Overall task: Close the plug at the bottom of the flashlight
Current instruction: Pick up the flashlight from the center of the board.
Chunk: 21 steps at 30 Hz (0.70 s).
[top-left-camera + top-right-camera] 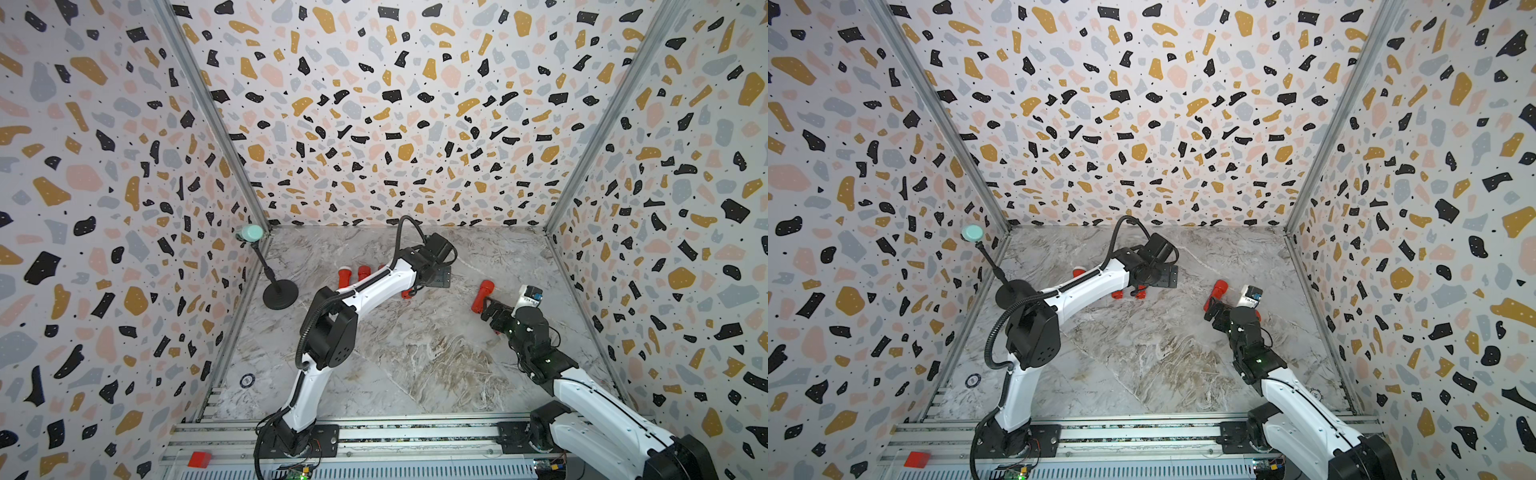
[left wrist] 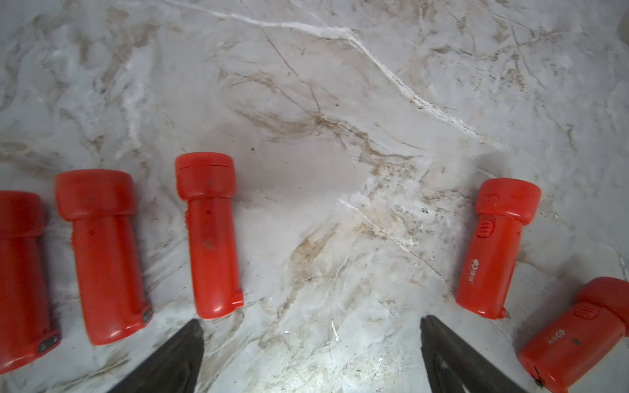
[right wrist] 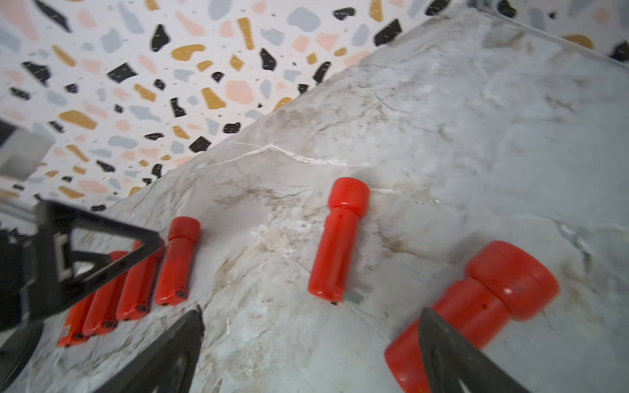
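Several red flashlights are laid on the marble table; one flashlight, apart from the row, is seen with its plug folded out, so closing is judged outstanding. Left gripper and right gripper are found spread wide, empty.

- The table is gray and white, like marble.
- Red flashlights lie flat on it, side by side.
- Two flashlights lie well apart from them.
- A black stand sits by a side wall.
- A round sticker is near the front.
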{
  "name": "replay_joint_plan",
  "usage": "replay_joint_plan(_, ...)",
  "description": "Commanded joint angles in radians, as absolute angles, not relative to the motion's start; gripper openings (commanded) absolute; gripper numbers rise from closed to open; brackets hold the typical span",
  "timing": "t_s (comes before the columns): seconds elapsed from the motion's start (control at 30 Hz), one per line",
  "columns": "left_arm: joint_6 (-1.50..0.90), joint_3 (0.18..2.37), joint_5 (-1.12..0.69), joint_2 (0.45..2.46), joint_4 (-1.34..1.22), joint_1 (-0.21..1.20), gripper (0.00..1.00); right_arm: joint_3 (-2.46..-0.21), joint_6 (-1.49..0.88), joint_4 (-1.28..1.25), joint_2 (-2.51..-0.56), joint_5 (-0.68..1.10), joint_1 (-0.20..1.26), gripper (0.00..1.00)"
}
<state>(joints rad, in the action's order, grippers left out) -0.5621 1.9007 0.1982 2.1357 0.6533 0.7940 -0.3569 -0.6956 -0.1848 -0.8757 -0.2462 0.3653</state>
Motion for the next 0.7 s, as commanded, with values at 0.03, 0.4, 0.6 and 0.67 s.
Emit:
replay_joint_plan(0.03,-0.506,1.865,0.211,2.085,0.557,0.835,1.0,-0.368,-0.774,-0.098,-0.899,-0.16,0.313,1.0)
replay_joint_plan(0.4,-0.427,1.786,0.218,2.072,0.379,0.911,1.0,-0.482,-0.818,0.125,-0.944,-0.034,0.173,1.0)
replay_joint_plan(0.6,-0.414,1.783,0.176,2.109,0.316,0.936,1.0,-0.522,-0.816,0.246,-0.9,-0.03,0.131,1.0)
replay_joint_plan(0.67,-0.413,1.793,0.162,2.13,0.301,0.944,1.0,-0.54,-0.814,0.288,-0.879,-0.022,0.12,1.0)
